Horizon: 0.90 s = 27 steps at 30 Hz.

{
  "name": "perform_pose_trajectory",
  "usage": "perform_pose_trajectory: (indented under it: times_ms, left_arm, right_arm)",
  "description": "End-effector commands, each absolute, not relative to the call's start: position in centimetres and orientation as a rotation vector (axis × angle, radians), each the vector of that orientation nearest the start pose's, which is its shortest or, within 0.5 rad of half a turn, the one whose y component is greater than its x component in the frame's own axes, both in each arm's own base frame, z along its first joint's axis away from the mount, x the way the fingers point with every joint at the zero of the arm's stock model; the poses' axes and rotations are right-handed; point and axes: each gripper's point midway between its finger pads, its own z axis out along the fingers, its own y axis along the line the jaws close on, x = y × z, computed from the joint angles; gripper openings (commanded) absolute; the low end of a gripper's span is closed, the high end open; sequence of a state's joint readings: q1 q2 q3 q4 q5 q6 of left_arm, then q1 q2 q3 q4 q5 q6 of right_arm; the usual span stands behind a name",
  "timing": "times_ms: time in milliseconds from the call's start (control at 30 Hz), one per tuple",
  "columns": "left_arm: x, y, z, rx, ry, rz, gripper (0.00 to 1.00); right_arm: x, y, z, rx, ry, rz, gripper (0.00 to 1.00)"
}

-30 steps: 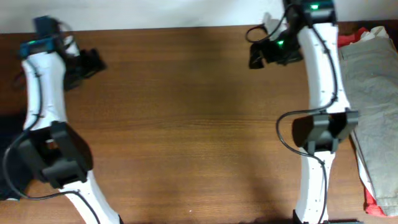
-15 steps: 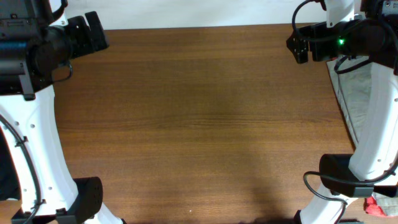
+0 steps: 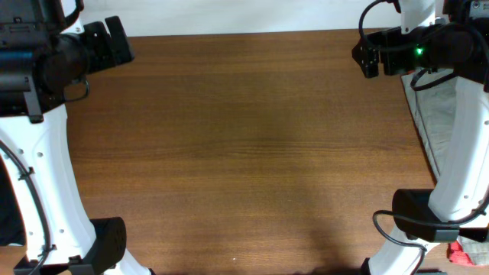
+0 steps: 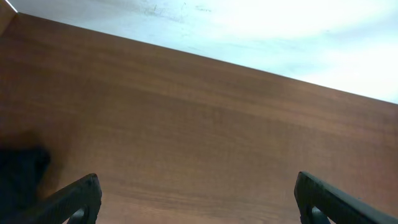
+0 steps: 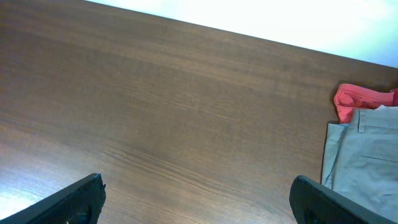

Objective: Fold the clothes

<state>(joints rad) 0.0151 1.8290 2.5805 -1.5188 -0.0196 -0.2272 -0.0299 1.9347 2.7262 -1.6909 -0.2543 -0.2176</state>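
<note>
Only a dark, blurred corner of the black clothes (image 4: 20, 179) shows, at the lower left of the left wrist view, lying off to the left of my fingers. My left gripper (image 4: 198, 190) hangs open over bare brown table (image 4: 205, 124), with nothing between its fingers. In the overhead view it is raised at the far left corner (image 3: 113, 40). My right gripper (image 5: 198, 190) is also open and empty over bare wood, and sits raised at the far right (image 3: 365, 58). Neither gripper touches any cloth.
Grey-beige trousers (image 5: 364, 158) lie at the table's right side, with a red cloth (image 5: 359, 98) beyond them. Overhead, the trousers (image 3: 442, 114) run along the right edge behind my right arm. A white wall borders the table's far edge (image 3: 244, 32).
Since a second ago both arms have risen toward the overhead camera, and the grippers have swung out to the far corners. Nothing has moved in the last half second.
</note>
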Motion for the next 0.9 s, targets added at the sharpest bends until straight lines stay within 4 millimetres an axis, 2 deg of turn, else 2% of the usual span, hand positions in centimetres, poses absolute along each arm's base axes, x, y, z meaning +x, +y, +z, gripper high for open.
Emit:
perform_pose_trajectory:
  times_ms: [0,33,133,200,267,300,367,533,600,700,800,867]
  left_arm:
    - [39.8,0.2,40.1,-0.269,2.366,-0.122,0.99]
    - [39.7,-0.9,41.6,-0.245,2.313,-0.214,0.99]
    - [37.6,-1.7,48.0,-0.23,2.091,-0.269,0.99]
    - [34.5,-1.9,53.9,-0.184,1.869,-0.284,0.99]
    - [32.5,-1.6,56.5,-0.169,1.709,-0.278,0.99]
    - [31.6,-1.5,56.9,-0.161,1.633,-0.278,0.99]
    - [30.3,-1.3,55.0,-0.154,1.517,-0.272,0.99]
    - [28.1,0.2,43.9,-0.22,1.486,-0.209,0.99]
    - [26.7,0.9,41.3,-0.242,1.424,-0.188,0.99]
    - [23.9,1.7,39.3,-0.266,1.267,-0.17,0.99]
    - [21.1,2.2,37.6,-0.27,1.199,-0.161,0.99]
    - [20.2,2.6,37.0,-0.284,1.198,-0.143,0.99]
  right_arm:
    - [39.5,3.2,38.9,-0.352,2.412,0.194,0.99]
    - [39.5,3.2,38.9,-0.352,2.412,0.195,0.99]
    - [39.5,3.2,38.9,-0.352,2.412,0.194,0.99]
    - [39.5,3.2,38.9,-0.352,2.412,0.195,0.99]
    - [39.5,3.2,38.9,-0.352,2.412,0.195,0.99]
    - [39.5,3.2,38.9,-0.352,2.412,0.195,0.99]
    - [39.5,3.2,38.9,-0.352,2.412,0.194,0.99]
    - [39.5,3.2,38.9,-0.352,2.412,0.194,0.99]
    - [39.5,3.2,38.9,-0.352,2.412,0.195,0.99]
    - [39.5,3.2,38.9,-0.352,2.412,0.195,0.99]
    - [39.5,3.2,38.9,-0.352,2.412,0.195,0.99]
    - [39.5,3.2,38.9,-0.352,2.412,0.195,0.99]
